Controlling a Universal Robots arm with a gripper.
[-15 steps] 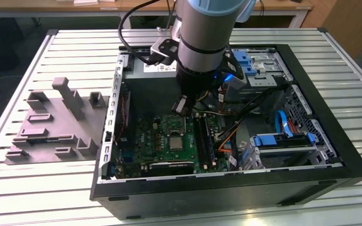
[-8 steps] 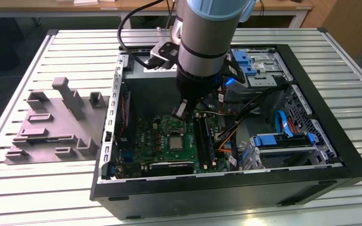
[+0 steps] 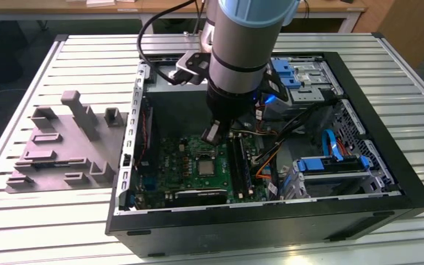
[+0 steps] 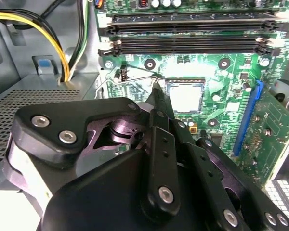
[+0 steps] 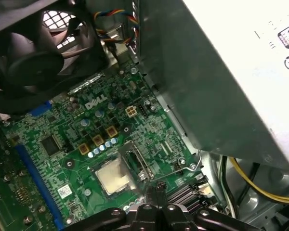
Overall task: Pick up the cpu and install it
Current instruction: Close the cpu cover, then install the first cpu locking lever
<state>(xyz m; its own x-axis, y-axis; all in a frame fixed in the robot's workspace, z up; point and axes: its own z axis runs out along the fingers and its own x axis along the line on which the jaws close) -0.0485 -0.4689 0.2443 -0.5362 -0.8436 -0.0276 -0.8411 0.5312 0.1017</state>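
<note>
My pincer (image 4: 156, 89) hangs clenched and empty just beside the socket on the green motherboard (image 5: 62, 130), and the cpu (image 5: 114, 174) sits flat in that socket, so pickup and placement look done.

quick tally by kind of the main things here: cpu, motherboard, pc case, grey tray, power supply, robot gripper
cpu: 1, seated in the motherboard's socket
motherboard: 1, green
pc case: 1, black, open
grey tray: 1, beside the case
power supply: 1
gripper: 1, just beside the socket
total: 6
</note>
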